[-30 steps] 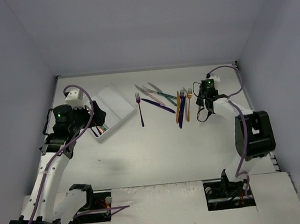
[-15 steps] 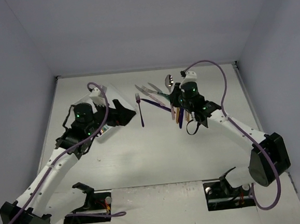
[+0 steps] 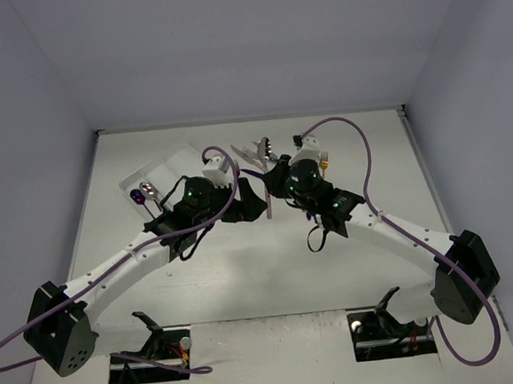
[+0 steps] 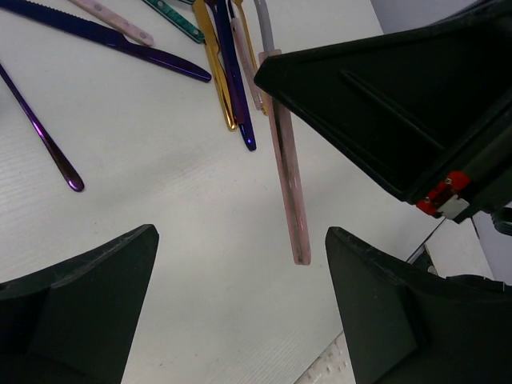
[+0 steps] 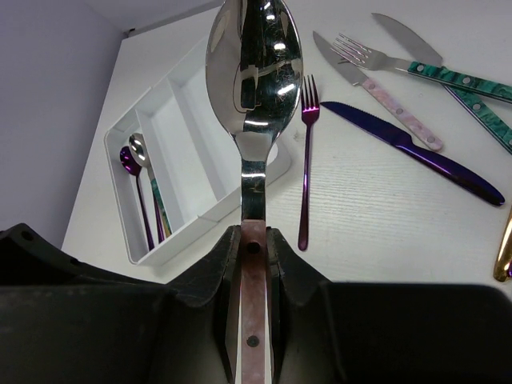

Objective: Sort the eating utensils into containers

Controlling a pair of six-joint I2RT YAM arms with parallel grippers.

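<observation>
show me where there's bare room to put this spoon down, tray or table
The tray has a bare middle compartment, beside the lane holding two spoons; the lane nearest the purple fork looks bare too, though partly hidden. The table is open between the purple fork and its near edge. Crowded: the knives and forks right of the purple fork.

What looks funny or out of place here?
Only the pink-handled spoon: it stands upright in the air, pinched between the right fingers, its handle hanging near the open left fingers. Nothing looks spilled or broken.
</observation>
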